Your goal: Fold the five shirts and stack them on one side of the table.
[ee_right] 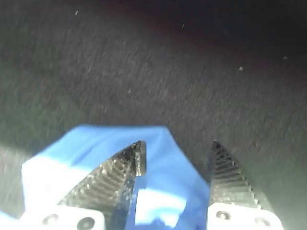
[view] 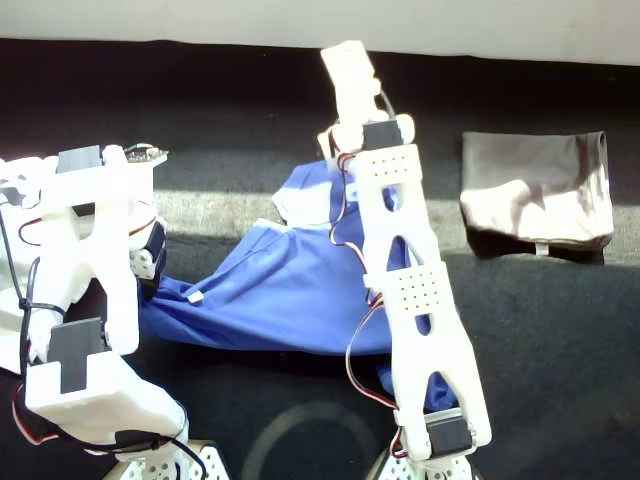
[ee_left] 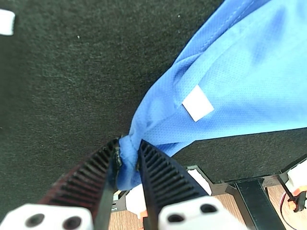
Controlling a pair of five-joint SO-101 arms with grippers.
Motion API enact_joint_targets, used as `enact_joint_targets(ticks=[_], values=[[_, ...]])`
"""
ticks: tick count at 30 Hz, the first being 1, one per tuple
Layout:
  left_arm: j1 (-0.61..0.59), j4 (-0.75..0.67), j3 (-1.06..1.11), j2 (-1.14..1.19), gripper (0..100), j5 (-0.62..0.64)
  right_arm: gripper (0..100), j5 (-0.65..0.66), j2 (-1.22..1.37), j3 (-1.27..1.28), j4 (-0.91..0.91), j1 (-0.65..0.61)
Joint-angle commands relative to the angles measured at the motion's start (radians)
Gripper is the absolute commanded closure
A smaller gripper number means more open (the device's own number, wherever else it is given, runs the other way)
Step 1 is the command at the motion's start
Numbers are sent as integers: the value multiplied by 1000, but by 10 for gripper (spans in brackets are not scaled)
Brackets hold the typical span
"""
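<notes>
1. The blue shirt (view: pixel 270 290) lies loosely spread, not folded, across the middle of the black tabletop (view: pixel 560 350), stretched between the two arms.
2. One bunched corner of the blue shirt (ee_left: pixel 240 72) sits pinched between the left fingers (ee_left: pixel 160 170), which are closed tight on the cloth with only the fabric between them. From that grip the shirt fans out away from the fingers in creased folds.
3. A small white tag (ee_left: pixel 197 104) is sewn on the shirt a little beyond the left fingers' tips, lying flat on the blue cloth.
4. The right fingers (ee_right: pixel 120 170) are spread well apart and hold nothing. They hang over the opposite edge of the blue shirt (ee_right: pixel 96 158): one finger is over the cloth, the other over bare tabletop just past the shirt's corner. Whether the tips touch the cloth cannot be told.
5. A folded shirt (view: pixel 535 190), grey and white, rests on the tabletop well off to the side of the right fingers, apart from the blue shirt.
6. A small white object (ee_left: pixel 5 21) lies on the tabletop far ahead of the left fingers; what it is cannot be told.
</notes>
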Motion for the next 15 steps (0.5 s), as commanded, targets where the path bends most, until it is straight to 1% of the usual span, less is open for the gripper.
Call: enact_joint_targets(ticks=[1,4,12,14,15], values=[[-10,-8,-12,-48,991,-3,786,-17,-50,101,-84,13],[-10,-8,-12,-48,991,-3,786,-17,-50,173,-93,13],[-5,-8,-12,-48,991,-3,789,-14,-50,254,-165,-2],[-5,-8,-12,-48,991,-3,826,20,-51,278,-137,-19],[-5,-8,-12,-48,991,-3,882,60,-56,283,-110,-25]])
